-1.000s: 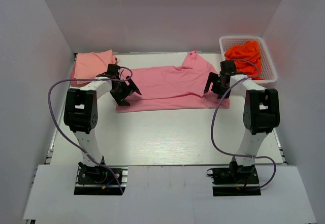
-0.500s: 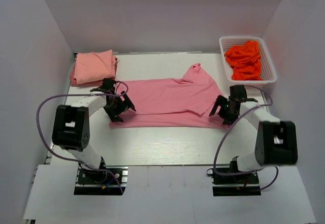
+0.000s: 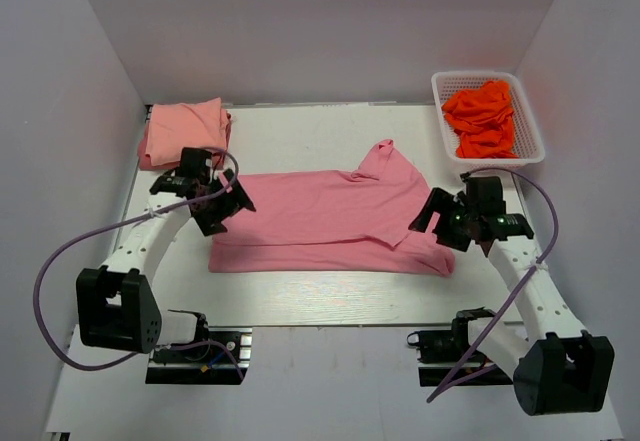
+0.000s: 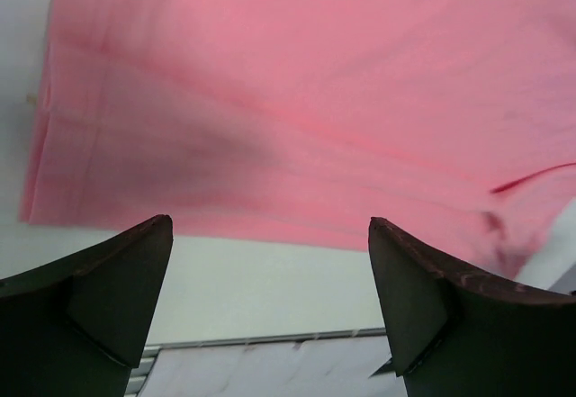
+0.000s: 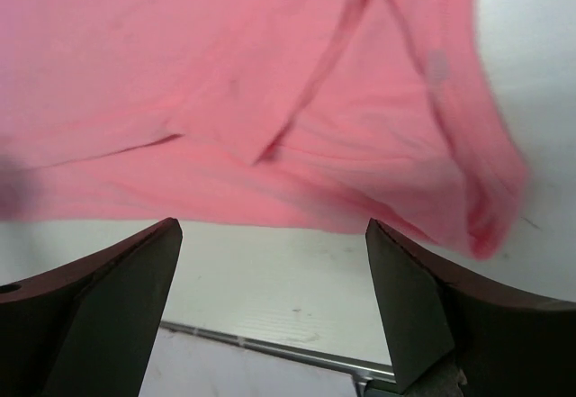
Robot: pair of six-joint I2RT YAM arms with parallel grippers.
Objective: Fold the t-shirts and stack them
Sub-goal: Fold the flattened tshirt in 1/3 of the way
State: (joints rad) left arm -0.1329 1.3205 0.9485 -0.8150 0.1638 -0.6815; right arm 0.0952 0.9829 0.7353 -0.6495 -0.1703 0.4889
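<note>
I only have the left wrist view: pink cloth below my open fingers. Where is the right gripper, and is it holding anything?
Observer: The right gripper is open over the right end of the rose pink shirt, with nothing between its fingers.
Operator: Is the other shirt folded?
Observer: Yes, the salmon shirt lies folded at the far left.
Operator: Anything else out there?
Observer: A white basket at the far right holds orange cloth.

white arms, black joints, purple cables, dark fingers
</note>
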